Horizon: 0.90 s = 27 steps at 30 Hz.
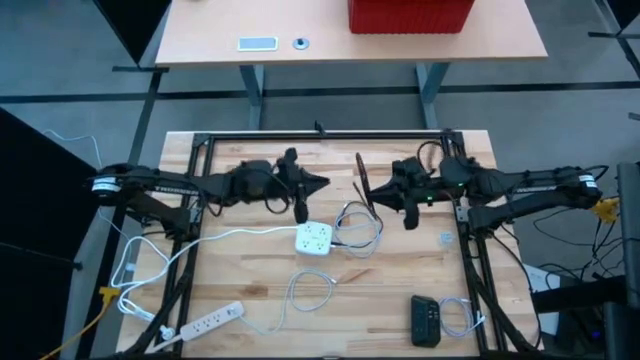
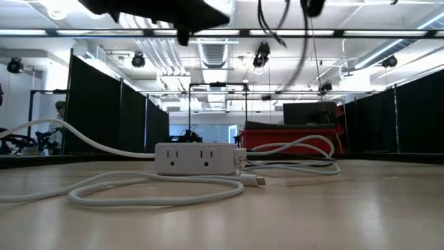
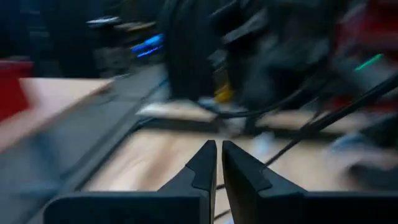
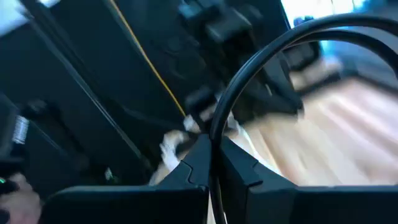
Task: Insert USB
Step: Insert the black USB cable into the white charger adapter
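- White power cube below both raised grippers; USB plug loose beside it, not inserted.
- Left gripper pressed together, empty.
- Right gripper pinches dark cable.

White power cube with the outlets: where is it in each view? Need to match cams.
High view: white power cube at table centre, between and just below both grippers.
Low view: left of centre, outlets facing the camera, white cables in front.
Left wrist view: not in it.
Right wrist view: not in it.
Shared landmark: red bin on the far table, seen behind the cube in the low view.
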Available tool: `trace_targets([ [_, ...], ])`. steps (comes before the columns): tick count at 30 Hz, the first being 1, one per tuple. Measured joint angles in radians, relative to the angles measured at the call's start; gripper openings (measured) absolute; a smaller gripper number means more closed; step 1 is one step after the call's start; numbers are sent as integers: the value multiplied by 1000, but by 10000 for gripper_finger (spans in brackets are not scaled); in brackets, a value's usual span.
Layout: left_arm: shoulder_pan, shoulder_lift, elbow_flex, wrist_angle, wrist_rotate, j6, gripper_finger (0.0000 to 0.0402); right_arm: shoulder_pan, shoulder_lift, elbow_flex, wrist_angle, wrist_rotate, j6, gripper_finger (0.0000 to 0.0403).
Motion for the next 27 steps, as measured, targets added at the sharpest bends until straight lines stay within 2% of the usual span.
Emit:
trace_targets([
  [2,44,11,0,90,159,-81,13,0,0,0,65,-27,-57,3],
  [4,72,16,0,107,230,-126,13,0,0,0,116,-49,-96,3],
  [7,89,21,0,100,233,-134,15,0,0,0,185,-91,-133,3],
  [10,90,21,0,108,233,-123,34,0,0,0,249,-112,-168,3],
  [14,89,21,0,109,182,-121,87,-4,10,0,283,-102,-235,3],
  [18,89,21,8,109,69,-114,151,-24,50,0,335,-80,-257,3],
  [23,90,25,34,107,60,-72,210,-41,126,0,428,-86,-259,2],
  [27,89,53,50,83,60,-75,226,-42,171,30,438,-88,-257,2],
])
